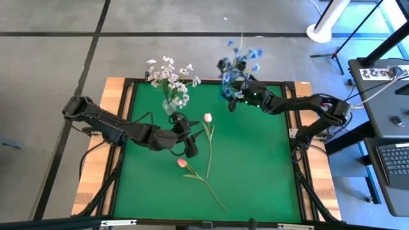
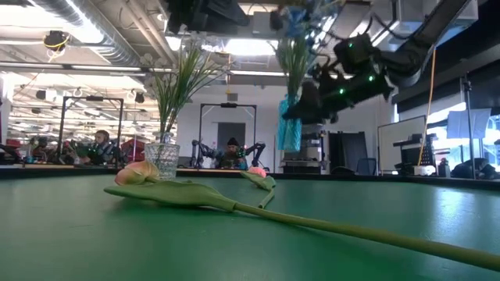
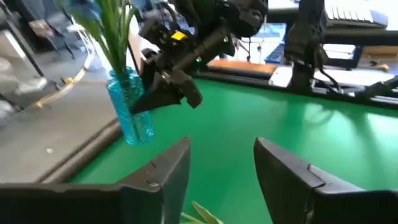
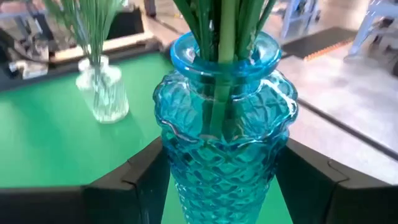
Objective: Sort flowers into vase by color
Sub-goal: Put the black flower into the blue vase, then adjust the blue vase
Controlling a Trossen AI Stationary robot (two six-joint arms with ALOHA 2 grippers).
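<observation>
i have the right gripper (image 1: 229, 89) at the far edge of the green tabletop (image 1: 255, 166), its two fingers pressed against either side of the blue vase (image 4: 224, 137). the low view shows that vase hanging clear of the tabletop, held up in the air. green stems fill its neck and the blue flowers (image 1: 239, 59) spray out above it. the clear vase (image 4: 102, 93) stands on the tabletop near the far edge, to the left of the blue one in the high view, and holds the white flowers (image 1: 169, 75). my left gripper (image 1: 186, 137) sits near the middle of the tabletop, just in front of the clear vase; the left wrist view shows its fingers (image 3: 165, 171) spread apart with nothing between them, pointed toward the blue vase and the right arm. two tulips lie flat on the tabletop. the white tulip (image 1: 208, 118) rests just right of the left gripper, its stem running toward the near side. the pink tulip (image 1: 182, 163) lies nearer the front, its long stem trailing off toward the near right, and it fills the foreground in the low view. from the wrist view, a bit of green leaf shows just below the left gripper, which i cannot place exactly.
</observation>
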